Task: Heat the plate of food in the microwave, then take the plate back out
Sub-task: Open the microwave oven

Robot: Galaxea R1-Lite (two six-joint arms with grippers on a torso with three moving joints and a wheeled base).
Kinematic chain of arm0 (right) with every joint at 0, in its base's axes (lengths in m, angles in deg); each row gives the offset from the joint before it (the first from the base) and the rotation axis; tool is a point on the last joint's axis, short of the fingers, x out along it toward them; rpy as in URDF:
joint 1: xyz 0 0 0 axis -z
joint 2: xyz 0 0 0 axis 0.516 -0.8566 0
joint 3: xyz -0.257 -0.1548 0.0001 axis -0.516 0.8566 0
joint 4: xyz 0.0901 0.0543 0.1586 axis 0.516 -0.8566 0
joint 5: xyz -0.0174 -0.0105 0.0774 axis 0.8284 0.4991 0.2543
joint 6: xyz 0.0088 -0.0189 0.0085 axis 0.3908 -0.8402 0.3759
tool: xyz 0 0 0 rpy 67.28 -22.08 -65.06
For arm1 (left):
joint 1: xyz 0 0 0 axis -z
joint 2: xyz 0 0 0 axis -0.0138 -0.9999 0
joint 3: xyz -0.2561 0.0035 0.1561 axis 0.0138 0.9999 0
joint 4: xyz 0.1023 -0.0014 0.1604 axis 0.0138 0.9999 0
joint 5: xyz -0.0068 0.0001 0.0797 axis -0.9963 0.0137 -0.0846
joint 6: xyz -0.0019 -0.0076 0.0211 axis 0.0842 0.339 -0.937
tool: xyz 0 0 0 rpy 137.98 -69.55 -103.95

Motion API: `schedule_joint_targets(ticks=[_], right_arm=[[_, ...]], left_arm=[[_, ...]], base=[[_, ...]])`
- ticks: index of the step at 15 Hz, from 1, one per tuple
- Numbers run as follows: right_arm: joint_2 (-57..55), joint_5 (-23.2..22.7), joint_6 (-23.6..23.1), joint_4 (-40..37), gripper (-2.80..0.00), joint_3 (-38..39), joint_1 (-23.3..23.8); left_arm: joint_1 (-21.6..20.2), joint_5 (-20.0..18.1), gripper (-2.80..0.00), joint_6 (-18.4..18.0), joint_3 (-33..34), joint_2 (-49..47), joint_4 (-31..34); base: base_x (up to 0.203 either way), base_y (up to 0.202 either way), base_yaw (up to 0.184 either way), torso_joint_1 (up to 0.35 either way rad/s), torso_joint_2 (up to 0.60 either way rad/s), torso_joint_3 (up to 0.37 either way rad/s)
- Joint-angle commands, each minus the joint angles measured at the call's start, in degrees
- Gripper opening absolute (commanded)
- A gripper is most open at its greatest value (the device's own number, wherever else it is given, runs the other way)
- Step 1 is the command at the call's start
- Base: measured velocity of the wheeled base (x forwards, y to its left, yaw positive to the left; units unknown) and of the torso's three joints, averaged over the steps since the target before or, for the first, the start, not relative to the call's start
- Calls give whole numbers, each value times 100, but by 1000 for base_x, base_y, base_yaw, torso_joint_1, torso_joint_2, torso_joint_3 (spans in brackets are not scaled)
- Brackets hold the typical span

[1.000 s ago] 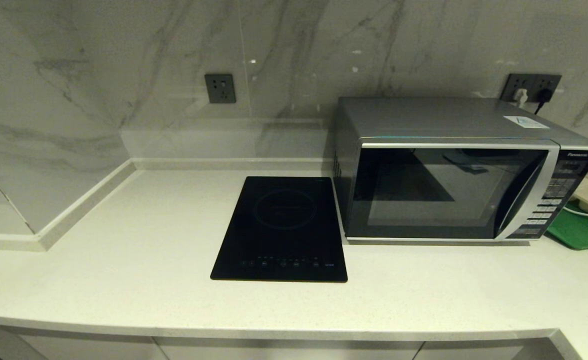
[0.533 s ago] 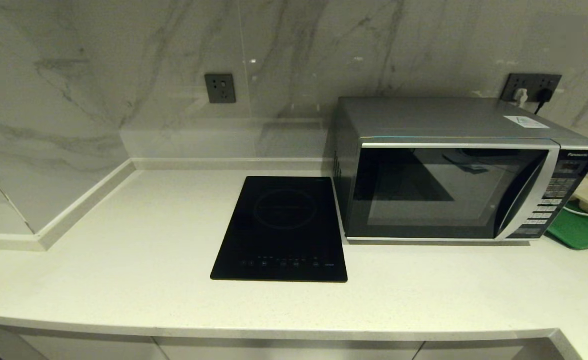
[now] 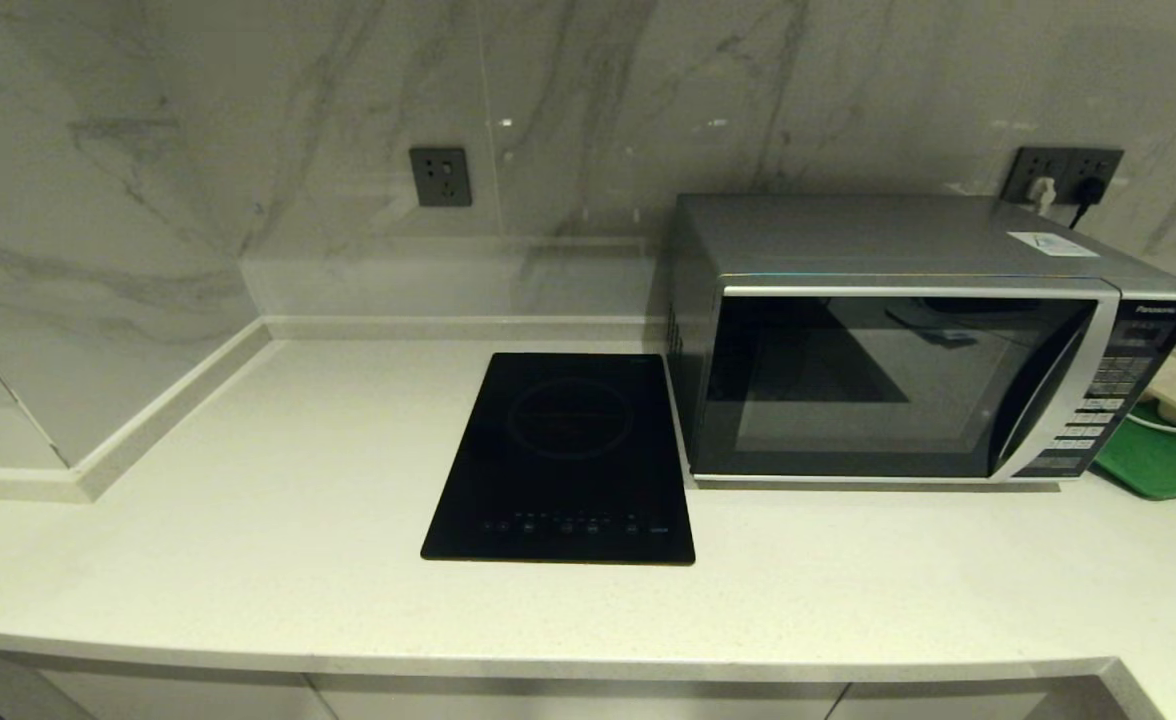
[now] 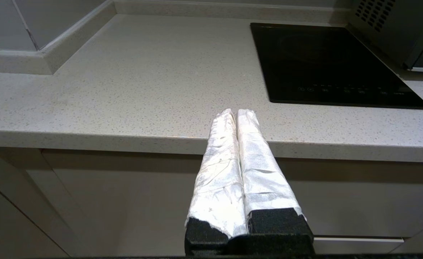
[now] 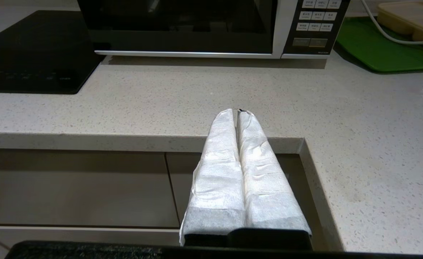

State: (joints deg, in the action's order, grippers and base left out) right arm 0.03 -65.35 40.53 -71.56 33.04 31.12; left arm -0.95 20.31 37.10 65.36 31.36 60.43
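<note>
The silver microwave stands at the right of the counter with its dark glass door closed; its button panel shows in the right wrist view. The plate of food is out of view. My left gripper hangs shut and empty in front of the counter's front edge, left of the hob. In front of the counter's edge below the microwave, my right gripper is likewise shut with nothing in it. Neither arm shows in the head view.
A flat black induction hob lies left of the microwave. A green tray with a pale box and a white cable on it sits to the microwave's right. Cabinet fronts lie below the counter.
</note>
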Motion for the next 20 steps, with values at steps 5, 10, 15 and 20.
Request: schedule_joint_targets(ticks=[5,10,15,20], right_arm=[[-16,7,14,7,-280,5,-5],[-10,15,26,-11,-280,-4,-5],[-9,16,250,11,-280,-3,-5],[-9,68,322,33,-280,5,-5]], left_arm=[[-2,1,-280,3,1,0,-2],[-2,1,-280,3,1,0,-2],[-2,1,-280,3,1,0,-2],[-2,1,-280,3,1,0,-2]], base=[[0,0,0,0,0,0],[0,0,0,0,0,0],[0,0,0,0,0,0],[0,0,0,0,0,0]])
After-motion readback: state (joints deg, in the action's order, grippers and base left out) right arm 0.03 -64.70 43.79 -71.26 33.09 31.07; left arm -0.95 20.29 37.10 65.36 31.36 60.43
